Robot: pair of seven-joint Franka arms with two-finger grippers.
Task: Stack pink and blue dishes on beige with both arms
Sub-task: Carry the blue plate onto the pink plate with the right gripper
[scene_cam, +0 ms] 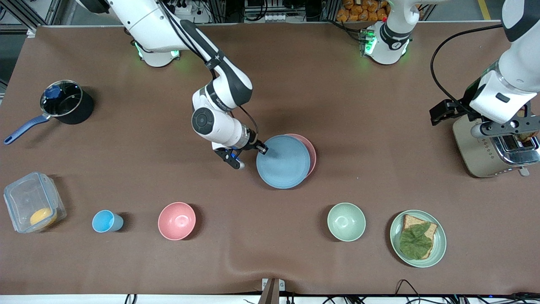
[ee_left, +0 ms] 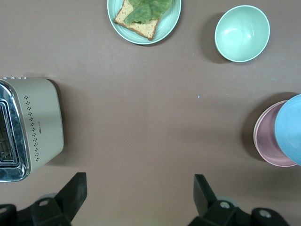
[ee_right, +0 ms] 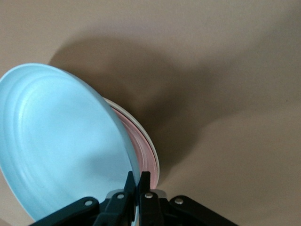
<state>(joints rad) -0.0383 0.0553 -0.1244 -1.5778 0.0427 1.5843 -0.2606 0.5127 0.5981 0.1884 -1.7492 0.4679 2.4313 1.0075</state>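
Lowest in the front view, nearest that camera, your green plate with toast and a leaf point(scene_cam: 417, 238) and green bowl point(scene_cam: 346, 221) sit toward the left arm's end, with a pink bowl point(scene_cam: 176, 221) and a small blue cup point(scene_cam: 107, 221) toward the right arm's end; none of these belong to the stack. Your right gripper point(scene_cam: 249, 155) is clenched on the rim of the blue plate point(scene_cam: 283, 161), its two fingers point(ee_right: 144, 188) pinching the edge from either side. That plate hangs just past the fingertips, over the pink plate point(scene_cam: 311, 153), which lies flat on the table with a thin cream edge of the beige plate point(ee_right: 146, 141) showing under it in the right wrist view. Being round, the blue plate has no long axis; what matters is its tilt: the right wrist view shows the held edge low by the fingers and the face angled up away from the pink plate, and it sits off-centre toward the front camera. Let go now and it would likely drop edge-first, slide, and land skewed or nudge the pink plate off the beige one. A rim pinch can also let the plate swing. Your left gripper point(ee_left: 141, 200) waits beside the toaster point(scene_cam: 491, 147), fingers spread and empty.
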